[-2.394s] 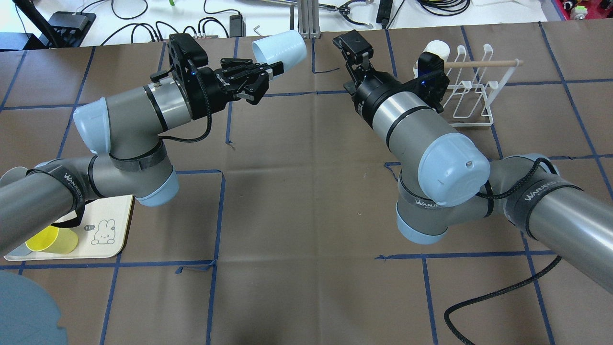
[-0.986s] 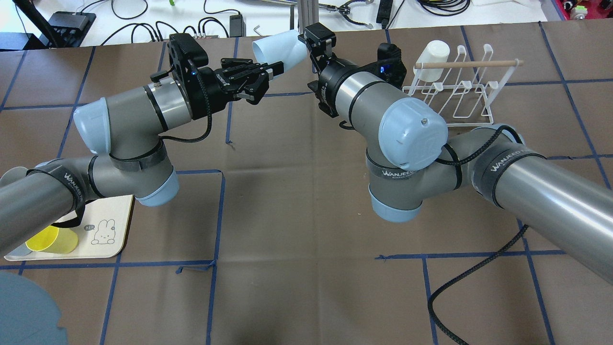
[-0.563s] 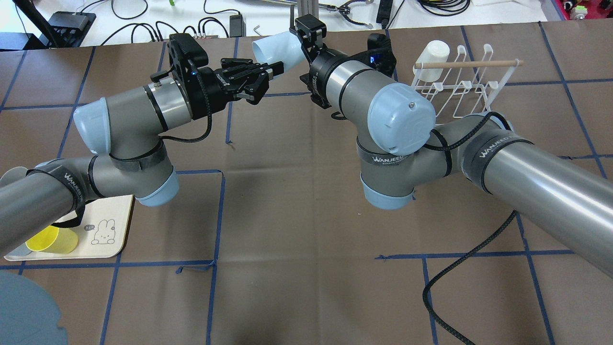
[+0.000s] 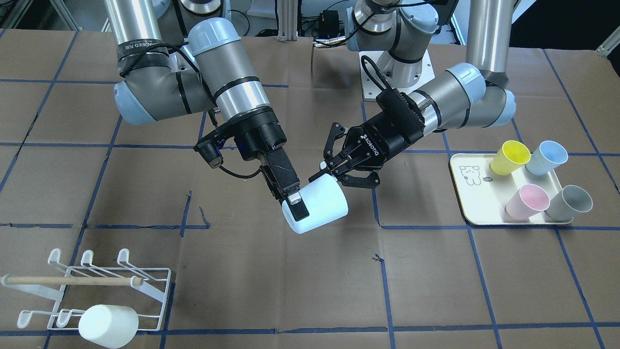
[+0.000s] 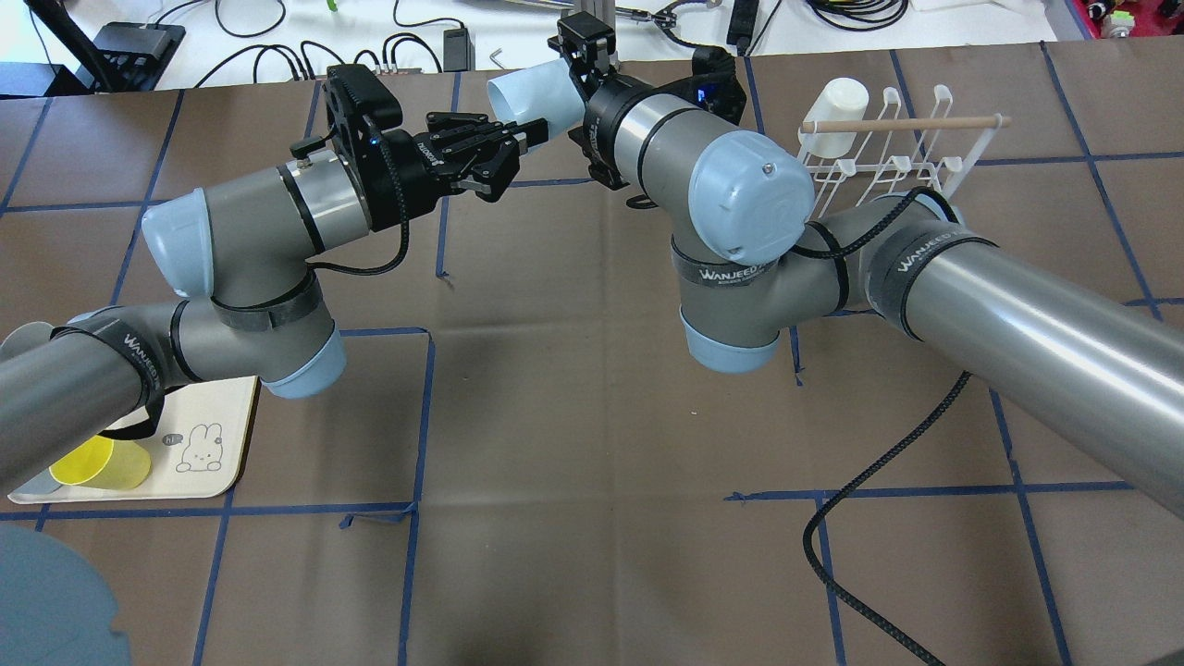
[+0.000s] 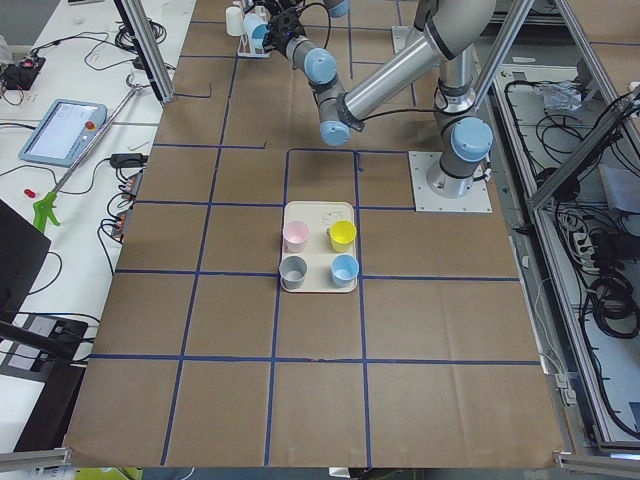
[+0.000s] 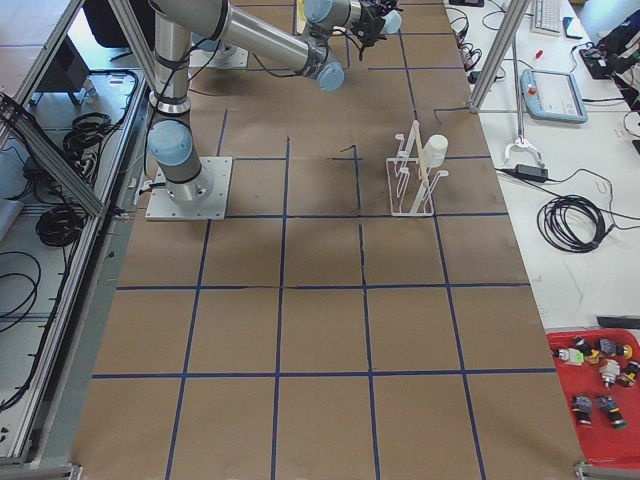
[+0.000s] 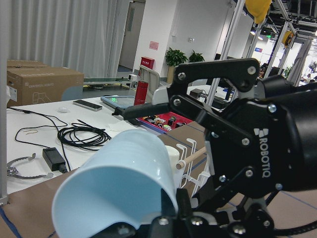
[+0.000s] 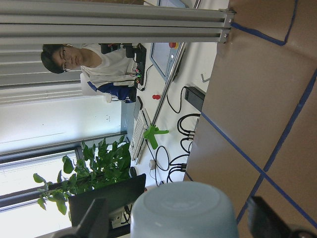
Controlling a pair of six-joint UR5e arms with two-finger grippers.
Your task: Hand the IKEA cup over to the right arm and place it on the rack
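A pale blue IKEA cup (image 4: 317, 206) hangs on its side above the table's middle. My left gripper (image 4: 330, 173) is shut on its rim. The same cup (image 5: 532, 92) shows near the table's far edge in the overhead view, and fills the lower left of the left wrist view (image 8: 119, 193). The right arm (image 5: 740, 194) reaches in from the other side. Its right gripper (image 4: 304, 202) is open and straddles the cup's bottom end. In the right wrist view the cup's base (image 9: 183, 210) sits between both fingers (image 9: 96, 218) with small gaps. The white wire rack (image 4: 99, 286) stands off to the side.
A white cup (image 4: 107, 325) hangs on the rack's front prongs. A cream tray (image 4: 477, 213) near my left arm holds yellow (image 4: 508, 157), blue (image 4: 547, 157), pink (image 4: 528, 201) and grey (image 4: 571, 202) cups. A person (image 9: 89, 62) sits beyond the table's far edge.
The right arm swung left from beside the rack to the cup, and its open fingers now sit around the cup's bottom end. The left arm and cup stayed still.
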